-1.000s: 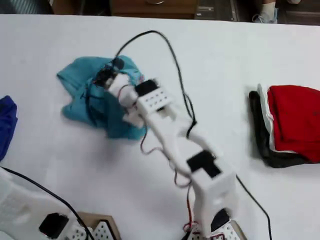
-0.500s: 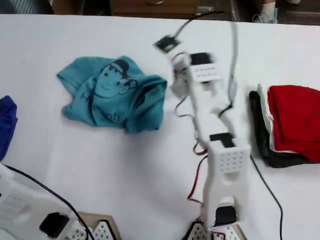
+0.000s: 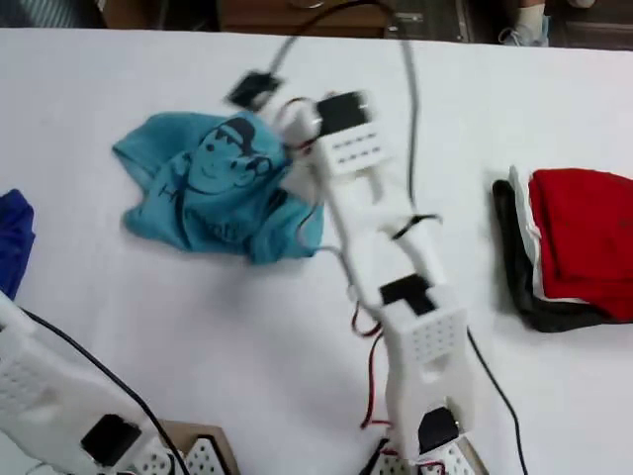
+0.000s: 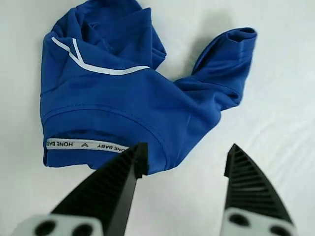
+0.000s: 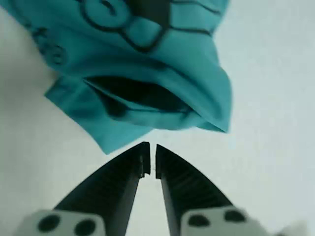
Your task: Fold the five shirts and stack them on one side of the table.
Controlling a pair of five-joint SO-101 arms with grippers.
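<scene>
A crumpled teal shirt (image 3: 213, 188) with a printed face lies left of the table's middle. My right gripper (image 3: 287, 134) hovers at its far right edge. In the right wrist view that gripper (image 5: 149, 153) is shut with nothing in it, just off the teal shirt's (image 5: 147, 64) folded hem. A crumpled blue shirt (image 4: 128, 93) lies at the table's left edge (image 3: 12, 242). My left gripper (image 4: 187, 157) hangs open above the blue shirt's near hem, holding nothing. A folded red shirt (image 3: 584, 242) tops a dark one (image 3: 519, 287) at the right edge.
The right arm (image 3: 396, 287) and its cables run from the front edge diagonally toward the teal shirt. The left arm's body (image 3: 49, 406) sits at the front left corner. White tabletop (image 3: 465, 129) lies bare between the teal shirt and the stack.
The right gripper left the teal shirt, swung right and back, then came back to the shirt's far right edge. The shirt's right side now lies spread farther right.
</scene>
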